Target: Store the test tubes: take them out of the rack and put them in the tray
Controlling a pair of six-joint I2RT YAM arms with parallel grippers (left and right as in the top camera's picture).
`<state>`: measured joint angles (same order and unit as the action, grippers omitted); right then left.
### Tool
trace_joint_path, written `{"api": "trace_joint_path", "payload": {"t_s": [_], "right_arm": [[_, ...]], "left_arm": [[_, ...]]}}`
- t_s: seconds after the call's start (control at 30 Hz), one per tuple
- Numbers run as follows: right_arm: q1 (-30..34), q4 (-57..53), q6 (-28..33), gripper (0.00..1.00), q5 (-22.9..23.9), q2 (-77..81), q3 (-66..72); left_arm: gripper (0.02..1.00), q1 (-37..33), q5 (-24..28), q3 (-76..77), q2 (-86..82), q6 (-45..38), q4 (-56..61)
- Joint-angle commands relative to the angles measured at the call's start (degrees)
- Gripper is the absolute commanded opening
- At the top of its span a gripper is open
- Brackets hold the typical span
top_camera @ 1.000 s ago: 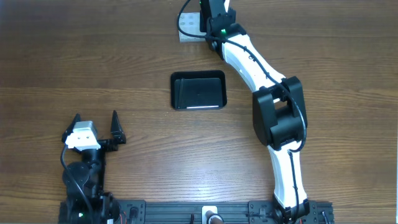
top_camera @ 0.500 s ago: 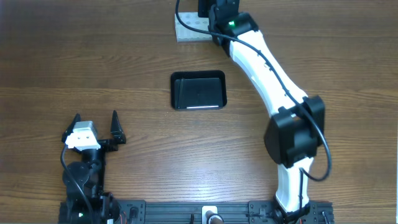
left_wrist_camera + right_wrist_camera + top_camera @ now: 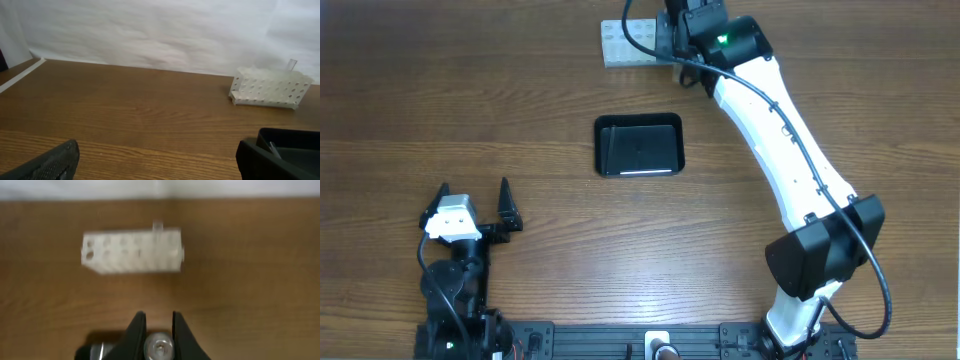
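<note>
Change over the last second: my right arm has stretched out, its elbow has swung toward the right edge of the worktop (image 3: 470, 100), and my right claw (image 3: 158, 316) has come off the rack (image 3: 625, 45). The rack was half covered and now lies open from above except at its right end.

Right claw is pressed close on a small round shiny thing. I read it as the pinched tube (image 3: 159, 347) seen end on, though I am not certain.

Rack sits at the middle of the far edge, with one standing tube (image 3: 157, 226) left in it.

My reading: a tube is out, and the carry to the tray (image 3: 598, 146) at mid-worktop comes next.

Left claw (image 3: 473, 190) is spread, near the near left corner, well apart from all this.

Only the standing tube is near my way. The lowering must miss the tray's wall.
</note>
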<state>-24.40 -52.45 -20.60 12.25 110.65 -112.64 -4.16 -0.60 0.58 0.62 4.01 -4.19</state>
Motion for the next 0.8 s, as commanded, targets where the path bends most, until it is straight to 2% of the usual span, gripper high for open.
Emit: {"api": "trace_joint_path", "payload": {"t_s": [0.03,0.37,0.8], "right_arm": [[-0.92,-4.46,-3.82,0.009,-6.51,-0.63,-0.87],[-1.73,-8.24,-3.85,0.012,-13.42,5.03,-0.87],[-3.02,-9.31,-5.11,0.009,-17.40,12.31,-0.87]], "left_arm": [[0.996,-0.20,0.33,-0.26,-0.46,-1.01,-0.11],[0.998,-0.20,0.35,-0.24,-0.46,-1.01,-0.11],[0.998,-0.20,0.33,-0.24,-0.46,-1.01,-0.11]]}}
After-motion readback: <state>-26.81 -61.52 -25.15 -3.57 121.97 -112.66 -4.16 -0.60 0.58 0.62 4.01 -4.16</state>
